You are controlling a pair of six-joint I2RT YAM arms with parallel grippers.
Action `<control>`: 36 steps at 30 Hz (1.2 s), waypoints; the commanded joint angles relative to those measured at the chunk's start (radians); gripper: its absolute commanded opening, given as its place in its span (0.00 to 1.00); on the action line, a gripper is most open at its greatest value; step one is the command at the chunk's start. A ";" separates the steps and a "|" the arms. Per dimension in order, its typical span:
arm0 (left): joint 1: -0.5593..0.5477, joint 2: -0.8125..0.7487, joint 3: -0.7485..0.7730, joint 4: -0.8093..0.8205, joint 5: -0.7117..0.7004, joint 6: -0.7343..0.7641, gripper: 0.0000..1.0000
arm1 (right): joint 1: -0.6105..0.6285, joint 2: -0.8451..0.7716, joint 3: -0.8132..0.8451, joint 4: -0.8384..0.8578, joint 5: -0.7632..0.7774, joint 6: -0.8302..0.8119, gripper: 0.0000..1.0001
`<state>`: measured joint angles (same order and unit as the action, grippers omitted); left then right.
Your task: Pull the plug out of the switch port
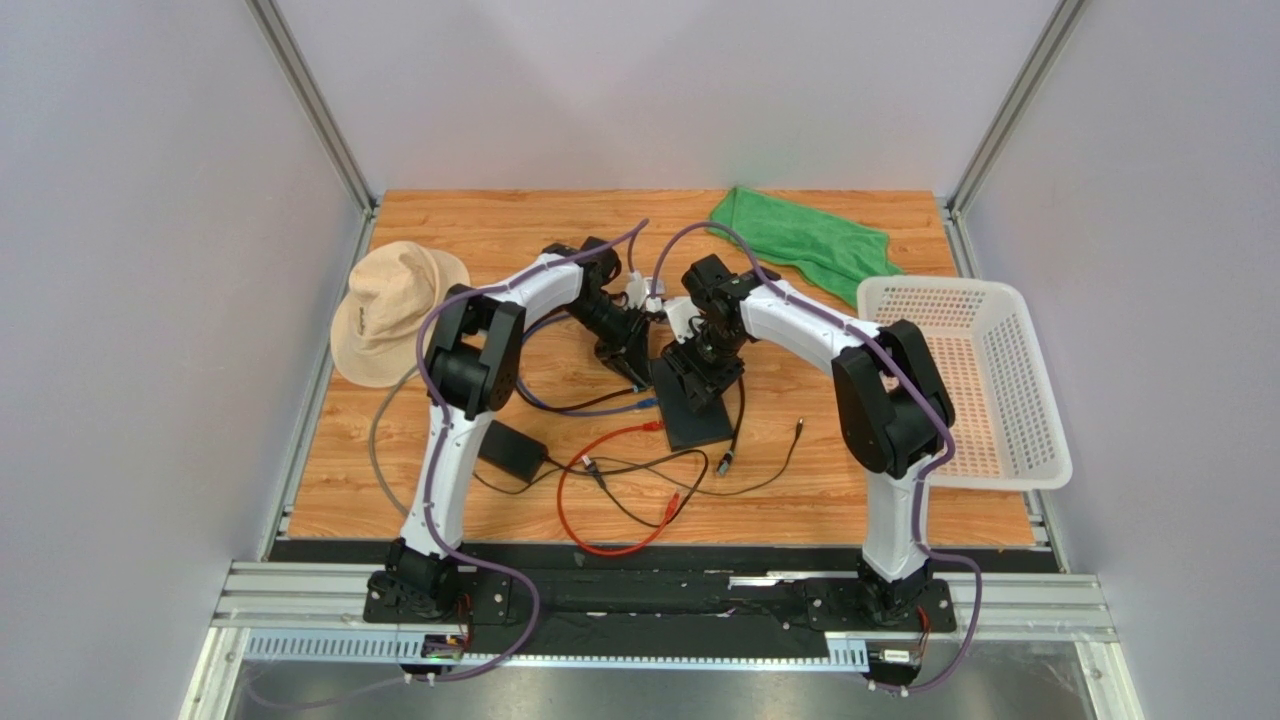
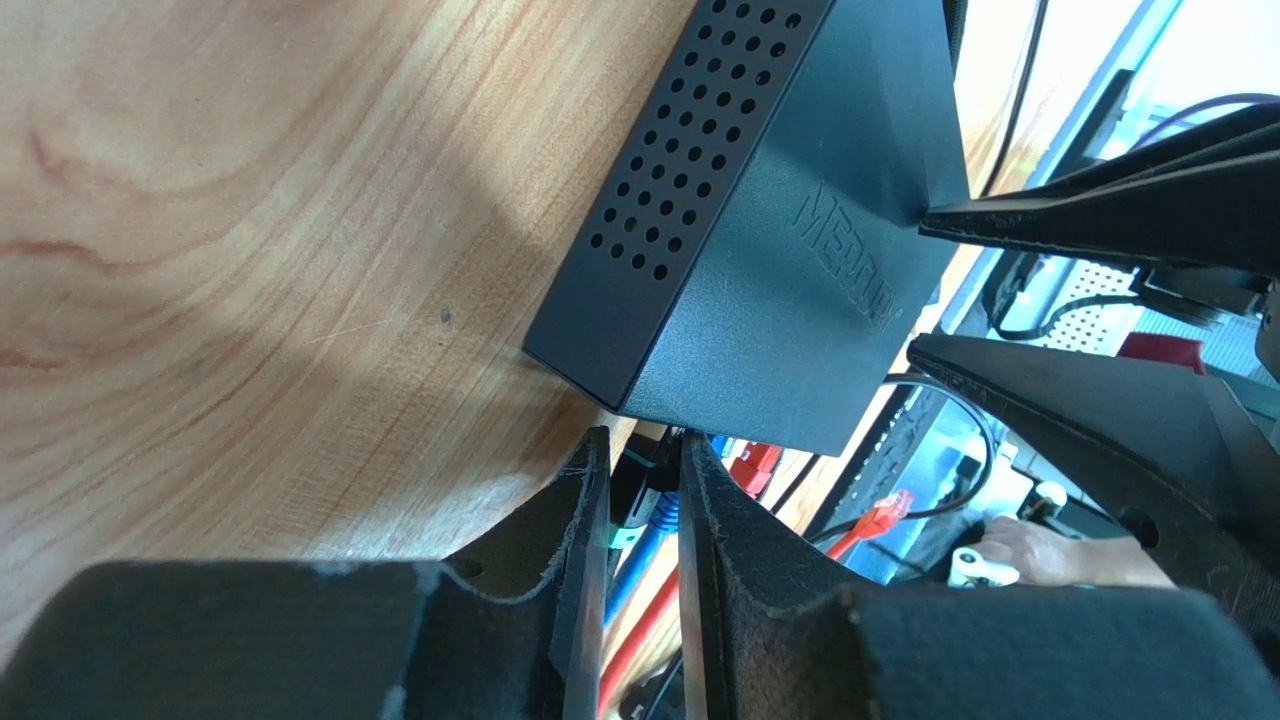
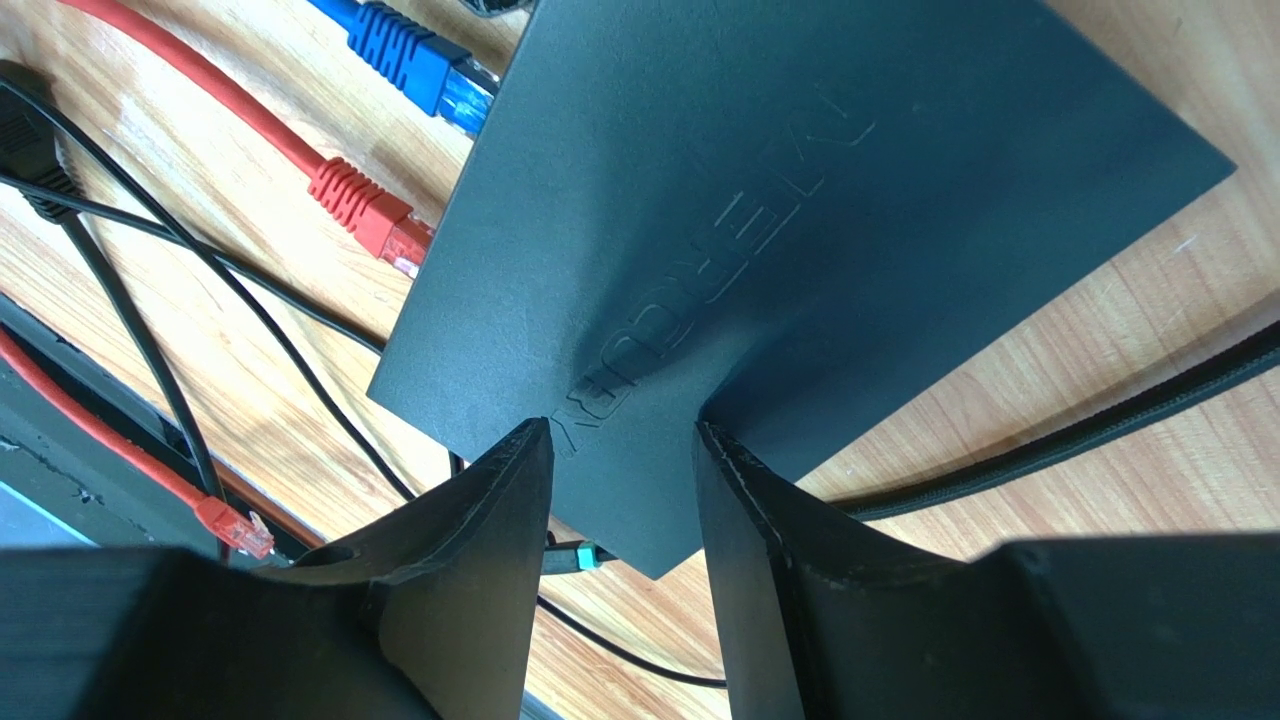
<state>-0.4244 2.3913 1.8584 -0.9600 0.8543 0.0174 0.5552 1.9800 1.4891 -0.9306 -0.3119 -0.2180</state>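
Black switch box (image 2: 781, 225) lies mid-tabletop (image 1: 451, 240), its plug (image 2: 646, 488) at the far left corner, between the left hand's (image 2: 643, 600) narrowed fingers, seemingly grasped. Right hand (image 3: 624, 495) is over the box's lid, part-closed, bracing it. Cable axis runs toward the left hand.

Brand on the black box (image 3: 842, 195): raised letters of the same black colour as the lid; they seem to spell "NETCORE", seen upside down in the right wrist view.
Readable part, right wrist view: the letters near the right gripper (image 3: 619, 443) are partly covered by its fingers, so only most of the word shows.
Same brand, left wrist view: on the lid of the box (image 2: 781, 225), only the beginning of the word is visible and it is blurred; I cannot read it with certainty.
Top view: no text is large enough to read there.
Numbers and signs: none can be read.
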 commanded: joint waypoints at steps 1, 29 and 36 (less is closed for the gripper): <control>-0.030 -0.010 -0.011 -0.020 -0.132 0.001 0.00 | 0.017 0.062 0.003 0.026 0.053 -0.030 0.47; 0.065 0.032 0.007 -0.089 0.173 -0.013 0.43 | 0.012 0.088 0.106 -0.071 -0.064 -0.030 0.43; 0.047 0.071 0.056 -0.042 0.183 -0.079 0.43 | -0.037 0.051 0.092 0.079 -0.078 0.017 0.40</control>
<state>-0.3599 2.4325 1.8683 -1.0355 0.9932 -0.0246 0.5388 2.0350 1.5616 -0.9451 -0.4133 -0.2237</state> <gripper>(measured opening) 0.434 0.416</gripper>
